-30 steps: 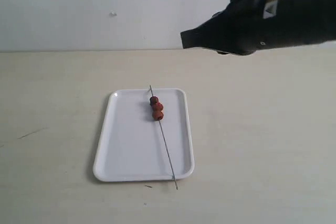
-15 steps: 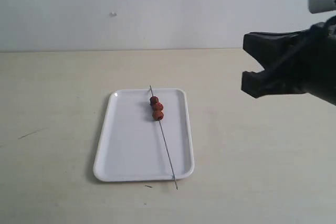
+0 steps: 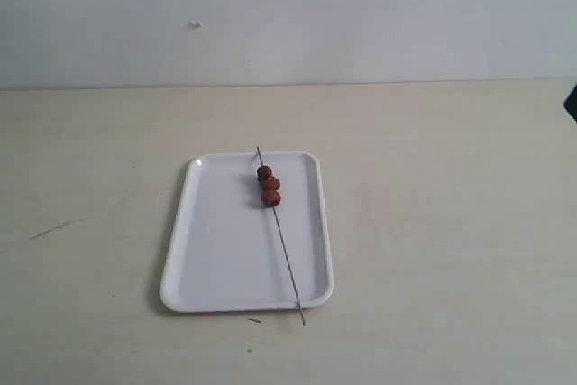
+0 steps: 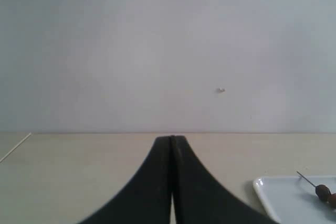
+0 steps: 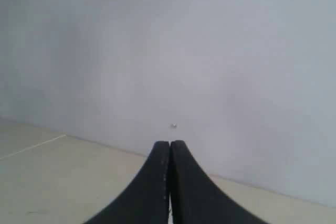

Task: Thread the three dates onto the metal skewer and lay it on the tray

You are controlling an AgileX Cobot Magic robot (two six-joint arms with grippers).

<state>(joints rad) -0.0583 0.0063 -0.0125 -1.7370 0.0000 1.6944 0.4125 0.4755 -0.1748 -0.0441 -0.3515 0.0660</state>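
White plastic, the tray (image 3: 216,259) sits on the cream table (image 3: 433,223) in the exterior view. The metal skewer (image 3: 287,259) lies lengthwise along the tray's right half, with the three dates (image 3: 270,185) bunched against one another near its far end. Neither pincer shows here. The job looks done. The risk, as I judge it, is the skewer's near tip, which overhangs the rim onto the table: an arm sweeping low past that edge could catch it and flick the rod off. In the left wrist view the left gripper (image 4: 171,140) has its jaws pressed together on nothing, well apart from the tray's corner (image 4: 273,195), where the skewer's tip and a date peep in at the picture's edge. In the right wrist view the right gripper (image 5: 169,144) is likewise pinched shut and empty, facing the wall, with tray, skewer and dates out of sight.
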